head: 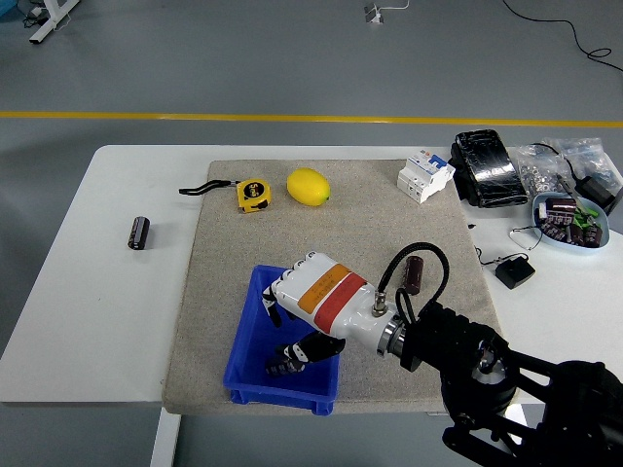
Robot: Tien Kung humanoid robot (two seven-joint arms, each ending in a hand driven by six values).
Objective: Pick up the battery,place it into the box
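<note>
- On the white bench [107, 321] lies a grey mat [389, 224], which carries most of the things.
- The right hand [304, 321] reaches from the lower right over the blue box [255, 341]; its fingers [284, 360] are curled down inside the box, but whether they grip anything cannot be told.
- A lemon [308, 186] and a yellow tape measure [253, 195] sit near the mat's far edge.
- One battery [139, 233] lies on the bare bench left of the mat; another battery [415, 274] lies on the mat, right of the box.
</note>
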